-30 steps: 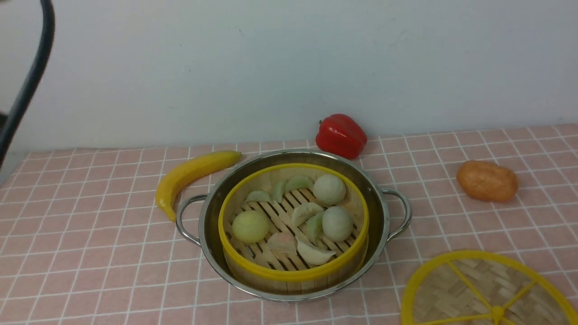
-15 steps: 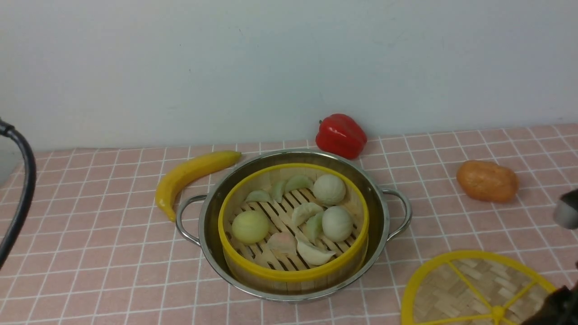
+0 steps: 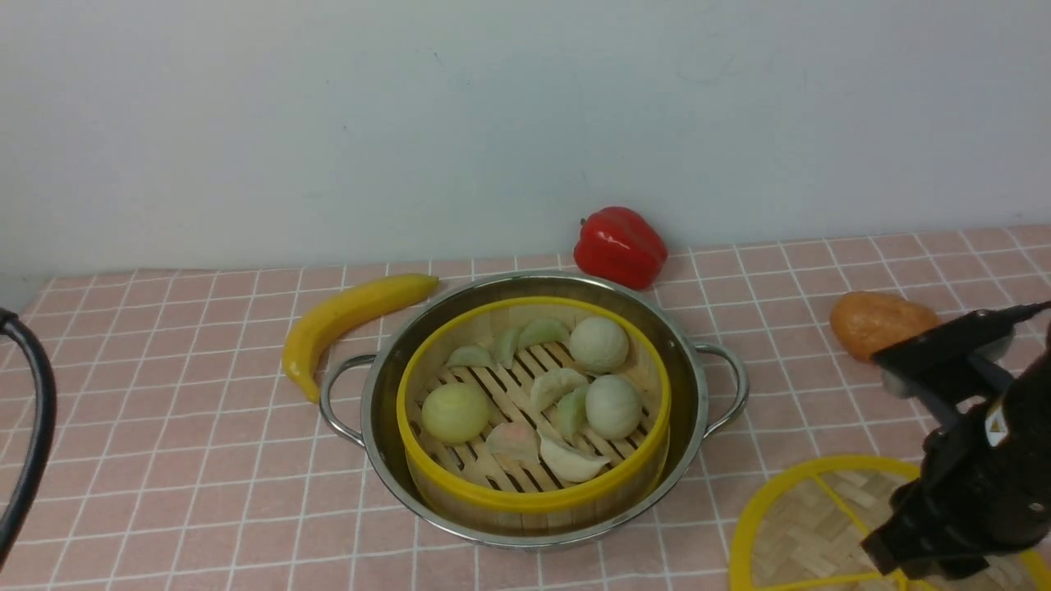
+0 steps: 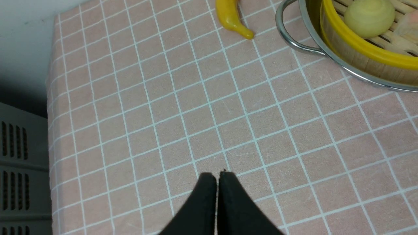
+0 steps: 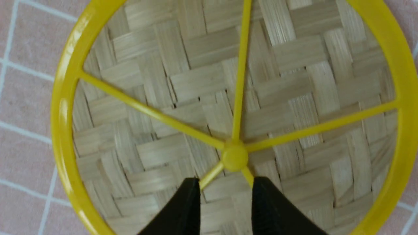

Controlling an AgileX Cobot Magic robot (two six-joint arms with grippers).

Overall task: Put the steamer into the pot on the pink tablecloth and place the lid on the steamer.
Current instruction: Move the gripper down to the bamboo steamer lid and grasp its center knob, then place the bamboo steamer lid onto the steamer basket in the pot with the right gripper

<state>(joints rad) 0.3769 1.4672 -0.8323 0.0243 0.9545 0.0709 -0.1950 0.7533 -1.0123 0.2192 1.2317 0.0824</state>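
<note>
Newly arrived, my right gripper hangs unclenched over the lid. My left gripper, far from the lid, is clenched empty.

pink tablecloth, pot, lid, banana, pepper

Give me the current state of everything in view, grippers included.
steamer: seated in the pot, uncovered.
pot: upright on the pink tablecloth, holding the steamer.
lid: lying flat on the pink tablecloth, off the steamer.
left gripper: shut, empty, above bare tablecloth.
right gripper: open, over the lid beside its knob.
banana: lying beside the pot.
red pepper: standing behind the pot.
</note>
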